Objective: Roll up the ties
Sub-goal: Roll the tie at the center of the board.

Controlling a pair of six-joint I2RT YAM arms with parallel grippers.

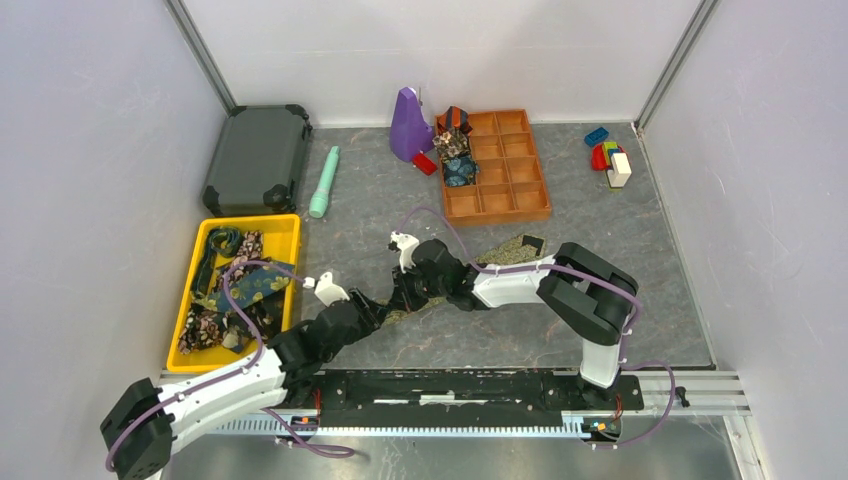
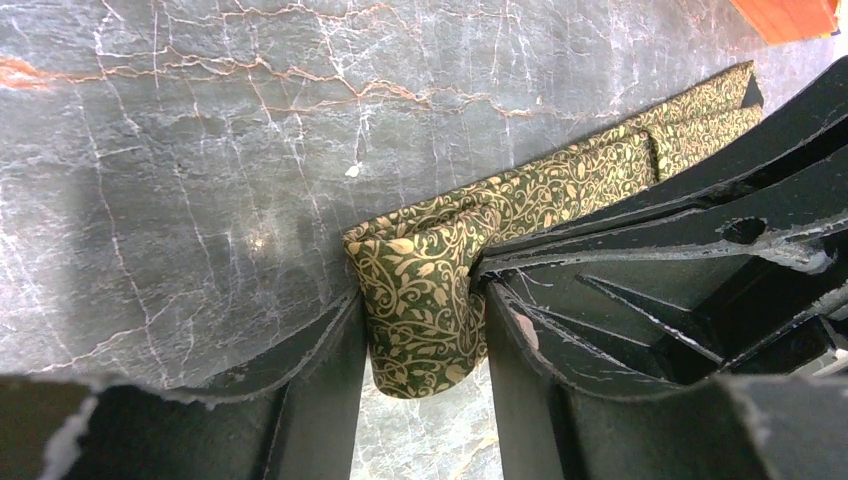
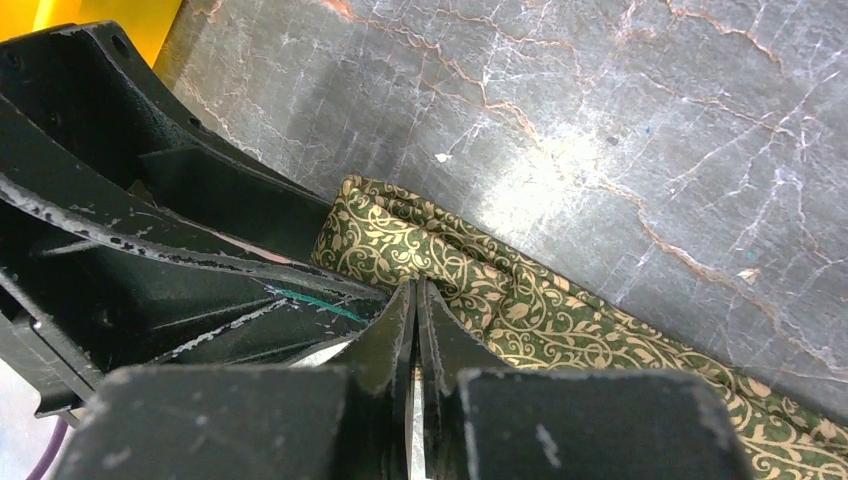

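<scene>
Where the left fingers (image 2: 420,300) sit on either side of the doubled-over end of the olive-gold tie (image 2: 560,185), they press it from both flanks. I read them as gripping that fold, which stands on edge on the worktop (image 2: 200,150). Touching them on their right, the right fingers (image 3: 415,330) are closed tip to tip with only a hairline slit between. Their tips are down on the same tie just behind the fold, and I cannot tell whether any cloth is caught in them.

From the two pairs of fingers the tie runs flat across the worktop, away and to the right. Its dark pointed end lies near the orange divided tray (image 1: 520,205). In the tray's left-hand compartments, well beyond the fingers, I see rolled ties (image 1: 456,150), and a purple object (image 1: 410,125) stands just beside that edge of the tray.

To the left of the left fingers is a yellow bin (image 1: 285,225) holding loose ties in a heap. Among them are a navy tie with yellow flowers (image 1: 255,285) and a dark floral tie (image 1: 203,328). Beyond the bin lies a dark case (image 1: 258,158) with a teal cylinder (image 1: 323,183) beside it. Far off to the right of the right fingers, in the back corner, is a cluster of toy blocks (image 1: 610,160).
</scene>
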